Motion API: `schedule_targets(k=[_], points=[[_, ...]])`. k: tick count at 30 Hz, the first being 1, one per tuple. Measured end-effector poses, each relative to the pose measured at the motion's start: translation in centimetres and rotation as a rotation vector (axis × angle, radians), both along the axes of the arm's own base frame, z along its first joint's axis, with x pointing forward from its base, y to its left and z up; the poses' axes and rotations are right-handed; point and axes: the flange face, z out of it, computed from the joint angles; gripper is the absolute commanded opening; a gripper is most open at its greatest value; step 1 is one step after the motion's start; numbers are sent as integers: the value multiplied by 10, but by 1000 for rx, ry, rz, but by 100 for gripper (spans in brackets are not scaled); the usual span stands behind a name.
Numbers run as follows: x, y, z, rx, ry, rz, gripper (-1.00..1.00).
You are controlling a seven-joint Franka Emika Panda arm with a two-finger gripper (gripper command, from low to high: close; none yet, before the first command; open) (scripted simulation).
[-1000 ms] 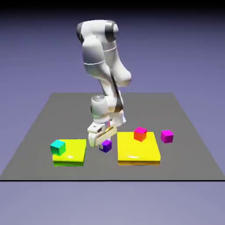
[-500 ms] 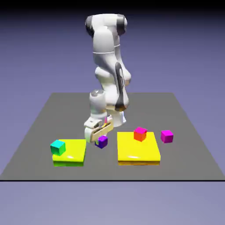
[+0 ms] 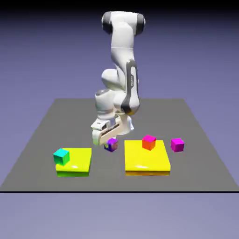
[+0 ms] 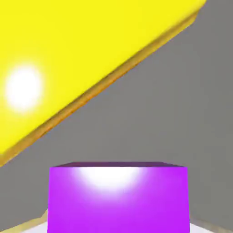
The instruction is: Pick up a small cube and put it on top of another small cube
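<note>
The small dark purple cube hangs just above the grey table between the two yellow slabs, with my gripper shut on it. In the hand view this purple cube fills the bottom middle and hides my fingertips. The other small cube, magenta on all sides, rests on the table to the exterior view's right of the larger yellow slab, well apart from my gripper.
A large yellow slab carries a cube with a pink top and orange-red sides at its far edge. A smaller yellow slab holds a teal cube. In the hand view, a yellow slab fills the upper left.
The arm has straightened and risen, carrying the purple cube up off the table and slightly away from the camera. The jaws finished closing on it.
</note>
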Motion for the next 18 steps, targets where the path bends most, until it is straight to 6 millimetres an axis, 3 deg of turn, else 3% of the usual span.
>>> schedule_targets(k=[2,8,14,18], points=[[1,9,-3,35,21,13,-100],[55,70,9,118,9,252,-100],[78,170,26,114,-20,850,-100],[73,233,36,97,-36,1254,-100]])
